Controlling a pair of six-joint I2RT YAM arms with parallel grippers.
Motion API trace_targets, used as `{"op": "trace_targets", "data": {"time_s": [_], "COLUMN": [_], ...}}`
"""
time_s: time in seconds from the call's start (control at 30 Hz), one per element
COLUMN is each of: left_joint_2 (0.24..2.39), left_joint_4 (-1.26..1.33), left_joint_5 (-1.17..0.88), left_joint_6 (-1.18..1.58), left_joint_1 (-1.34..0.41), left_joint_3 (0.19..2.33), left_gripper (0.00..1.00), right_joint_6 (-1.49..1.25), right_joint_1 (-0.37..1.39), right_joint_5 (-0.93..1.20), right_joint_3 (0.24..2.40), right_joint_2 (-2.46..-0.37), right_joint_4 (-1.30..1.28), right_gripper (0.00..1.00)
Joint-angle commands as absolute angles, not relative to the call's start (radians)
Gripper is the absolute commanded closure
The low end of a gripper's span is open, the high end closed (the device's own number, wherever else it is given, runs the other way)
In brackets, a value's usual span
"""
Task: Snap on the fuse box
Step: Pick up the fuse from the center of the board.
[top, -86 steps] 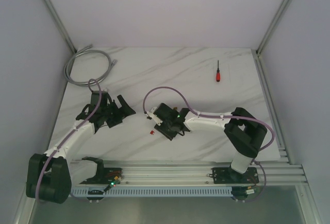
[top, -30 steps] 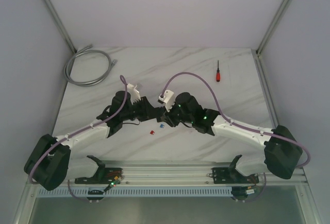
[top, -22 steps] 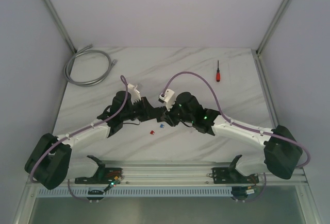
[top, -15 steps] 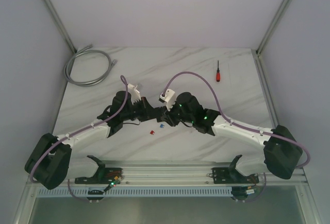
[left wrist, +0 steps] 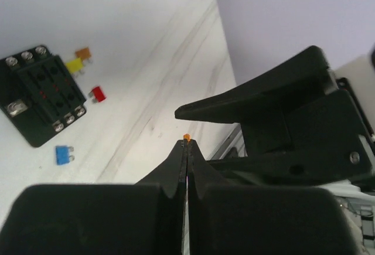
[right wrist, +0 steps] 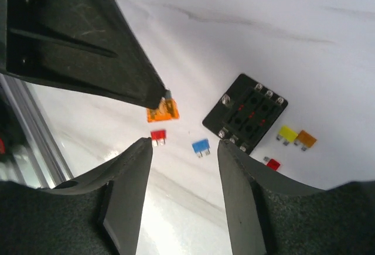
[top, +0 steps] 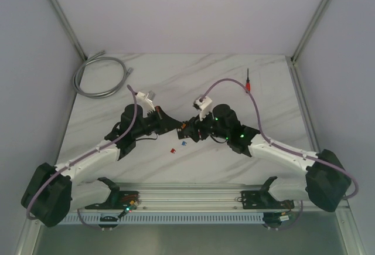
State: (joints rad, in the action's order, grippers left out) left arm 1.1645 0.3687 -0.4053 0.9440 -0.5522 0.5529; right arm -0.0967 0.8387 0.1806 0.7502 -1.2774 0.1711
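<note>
Handover done: left fingers (left wrist: pixel 174 172) had clamped onto the orange fuse (right wrist: pixel 162 112); right fingers (right wrist: pixel 128 179) had just let go, standing apart. Fuse box (right wrist: pixel 245 112) on counter (right wrist: pixel 293 32) awaited insertion.

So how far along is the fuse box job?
Done: nothing visibly snapped on; the fuse box lies free on the table. In hand: left gripper pinches an orange fuse; right gripper is open. Left: probably seating that fuse and the loose fuses beside the box.

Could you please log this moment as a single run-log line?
left gripper: shut on orange fuse | right gripper: open | fuse box: on table, untouched
</note>
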Motion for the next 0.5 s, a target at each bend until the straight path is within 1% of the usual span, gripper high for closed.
{"op": "trace_targets", "data": {"time_s": [0.0,0.2,0.33,0.47], "left_joint_2": [1.094,1.035,1.005,0.996], "left_joint_4": [0.513,0.617,0.683,0.75], "left_joint_5": [-0.319,-0.253,-0.211,-0.175], "left_joint_6": [1.007,1.069,1.105,1.146], "left_joint_1": [-0.559,-0.569,-0.595,-0.633], "left_joint_3": [0.509,0.48,0.464,0.454], "left_gripper": [1.0,1.0,1.0,1.0], "right_joint_6": [-0.348,-0.69,-0.821,-0.907], "right_joint_1": [0.78,0.744,0.742,0.742], "right_joint_5": [0.281,0.272,0.221,0.203], "right_joint_3": [0.673,0.52,0.474,0.455], "right_joint_2": [-1.179,-1.1,-1.09,-1.125], "right_joint_4": [0.413,0.773,0.912,1.043], "right_gripper": [0.44,0.45,0.46,0.48]}}
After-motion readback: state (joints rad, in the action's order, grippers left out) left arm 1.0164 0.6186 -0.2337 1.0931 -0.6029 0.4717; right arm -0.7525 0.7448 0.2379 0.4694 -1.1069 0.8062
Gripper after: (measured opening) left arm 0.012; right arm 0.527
